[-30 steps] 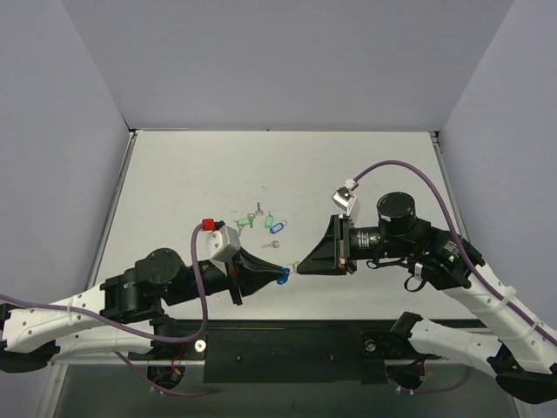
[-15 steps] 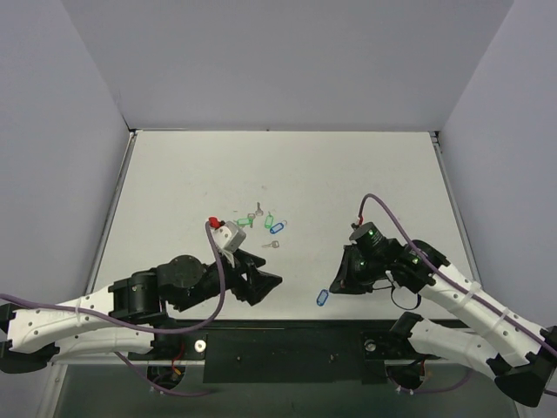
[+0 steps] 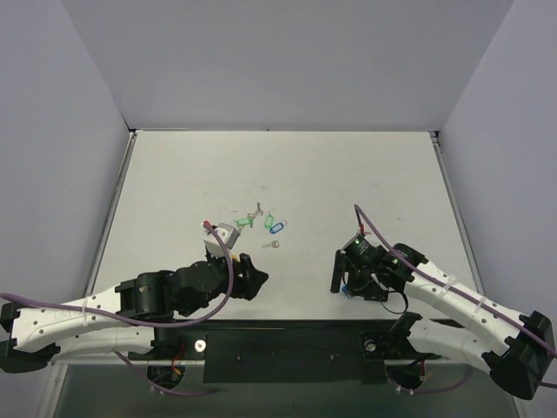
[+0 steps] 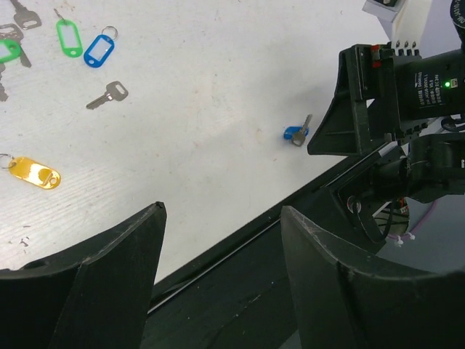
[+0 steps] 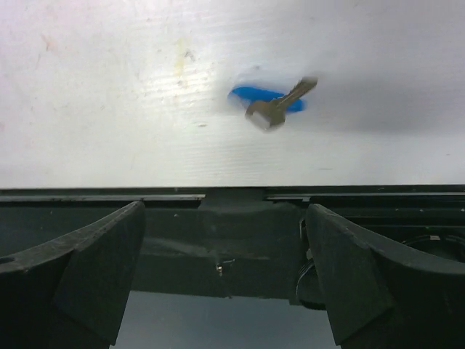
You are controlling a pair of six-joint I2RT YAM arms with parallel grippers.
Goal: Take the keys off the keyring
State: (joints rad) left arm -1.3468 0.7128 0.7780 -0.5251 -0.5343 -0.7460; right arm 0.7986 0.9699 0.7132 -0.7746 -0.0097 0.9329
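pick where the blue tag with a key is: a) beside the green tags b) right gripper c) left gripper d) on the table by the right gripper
d, the tag and key sit on the table before the open, empty right gripper

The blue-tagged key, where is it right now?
The blue-tagged key lies free on the table near the front edge, right side, just ahead of the open right pincer.
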